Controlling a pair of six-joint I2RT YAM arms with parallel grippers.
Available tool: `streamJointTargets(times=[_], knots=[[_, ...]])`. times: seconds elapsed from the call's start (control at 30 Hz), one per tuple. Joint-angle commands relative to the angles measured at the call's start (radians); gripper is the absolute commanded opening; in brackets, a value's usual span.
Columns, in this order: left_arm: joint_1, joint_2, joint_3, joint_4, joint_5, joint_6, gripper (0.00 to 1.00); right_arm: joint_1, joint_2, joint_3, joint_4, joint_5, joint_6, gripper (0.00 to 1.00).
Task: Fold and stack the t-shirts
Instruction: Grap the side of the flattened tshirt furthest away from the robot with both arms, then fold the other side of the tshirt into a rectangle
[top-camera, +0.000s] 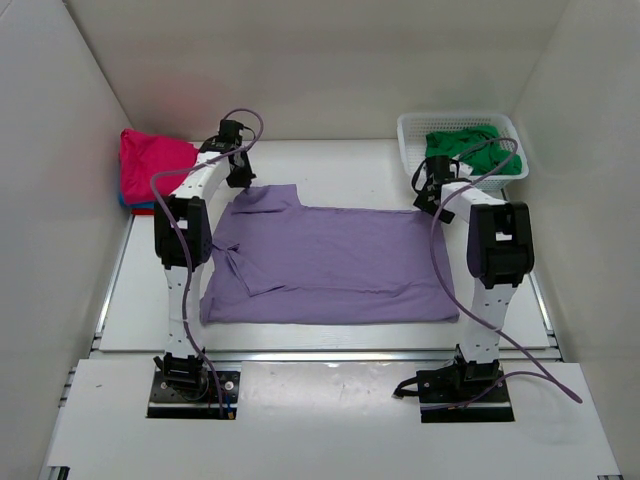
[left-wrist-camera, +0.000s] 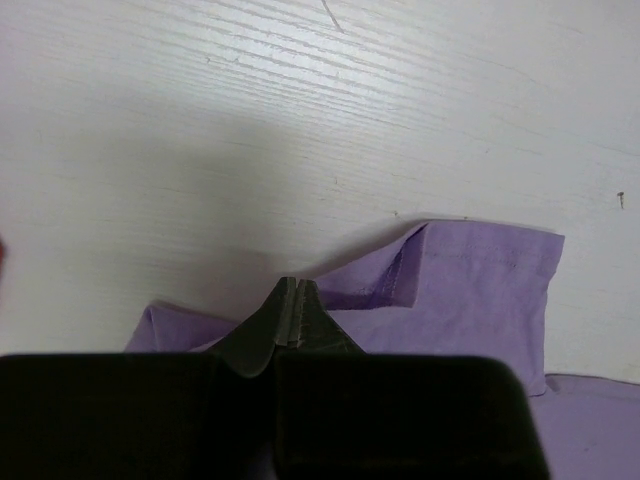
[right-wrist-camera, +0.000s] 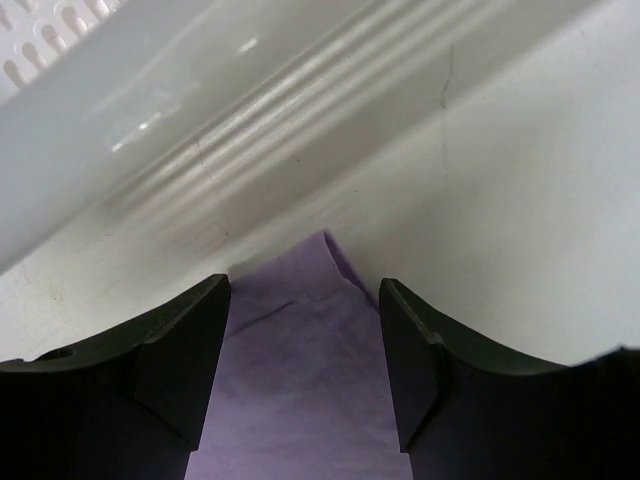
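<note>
A lilac purple t-shirt (top-camera: 330, 265) lies spread flat in the middle of the table, its left sleeve folded in. My left gripper (top-camera: 238, 172) is at the shirt's far left corner. In the left wrist view the jaws (left-wrist-camera: 290, 285) are closed, with the cloth's edge (left-wrist-camera: 480, 290) meeting the tips. My right gripper (top-camera: 428, 190) is at the far right corner, open, its jaws (right-wrist-camera: 305, 290) on either side of the lilac corner (right-wrist-camera: 300, 380). A green t-shirt (top-camera: 470, 150) lies crumpled in the basket. A magenta pink t-shirt (top-camera: 150, 160) lies folded at the far left on a blue one (top-camera: 125, 203).
The white lattice basket (top-camera: 405, 140) stands at the far right, close behind my right gripper; its wall fills the top of the right wrist view (right-wrist-camera: 100, 100). White walls enclose the table on the left, right and back.
</note>
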Motion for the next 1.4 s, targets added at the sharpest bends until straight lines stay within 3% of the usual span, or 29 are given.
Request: streamJointTargets(times=[0.0,0.07,0.13,0.17,0.37,0.53,0.73,1.0,1.37], knots=[[0.001,-0.105,0.000,0.021,0.017,0.010,0.00,-0.007,0.018,0.065,-0.014,0.028,0.014,0.59],[0.009,-0.100,0.002,0.016,0.027,0.010,0.00,-0.015,0.034,0.088,-0.026,0.011,0.003,0.39],[0.012,-0.105,0.012,0.007,0.023,0.020,0.00,-0.017,0.040,0.088,-0.037,-0.009,0.002,0.02],[0.009,-0.106,0.012,0.007,0.024,0.020,0.00,-0.021,0.031,0.087,-0.040,-0.013,0.002,0.00],[0.031,-0.154,0.000,0.009,0.040,0.040,0.00,-0.017,-0.025,0.024,0.017,-0.032,-0.047,0.00],[0.052,-0.279,-0.087,0.073,0.064,0.053,0.00,-0.011,-0.086,-0.076,0.174,-0.062,-0.119,0.00],[0.057,-0.368,-0.052,-0.045,0.069,0.103,0.00,-0.027,-0.149,-0.134,0.271,-0.147,-0.179,0.00],[0.025,-0.699,-0.490,0.023,0.046,0.100,0.00,-0.069,-0.296,-0.240,0.302,-0.266,-0.259,0.00],[0.003,-0.994,-0.827,-0.043,0.014,0.048,0.00,-0.126,-0.535,-0.502,0.301,-0.390,-0.261,0.00]])
